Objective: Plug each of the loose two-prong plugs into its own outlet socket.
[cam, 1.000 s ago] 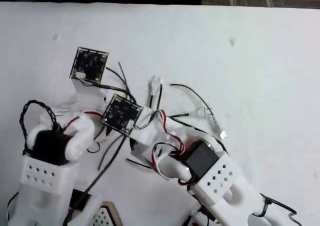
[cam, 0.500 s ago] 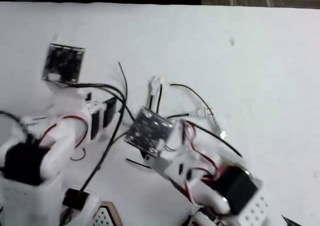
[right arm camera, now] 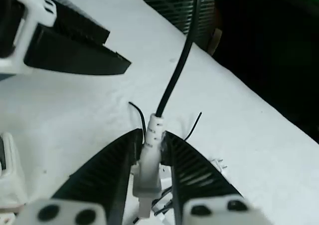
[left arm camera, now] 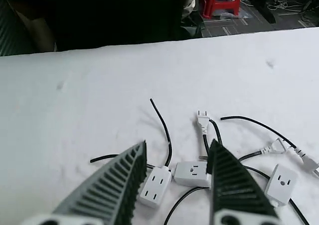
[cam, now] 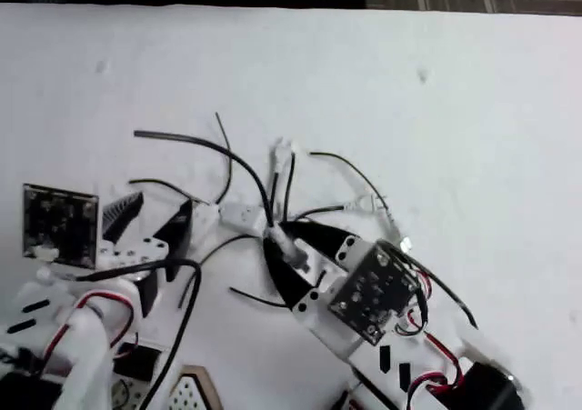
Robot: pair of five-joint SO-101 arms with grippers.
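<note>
Currently the right gripper [right arm camera: 149,139] is clamped on a white two-prong plug [right arm camera: 147,175], with its black cord [right arm camera: 174,80] running up out of the jaws. It sits just beside the centre outlet socket [left arm camera: 192,171]. The left gripper [left arm camera: 178,150] has its fingers wide apart and holds nothing, hovering to the left of the sockets. A second socket [left arm camera: 154,186] lies next to the centre one. One loose plug [left arm camera: 202,119] lies near it and another loose plug [left arm camera: 279,146] farther off, both on the table [cam: 455,110].
</note>
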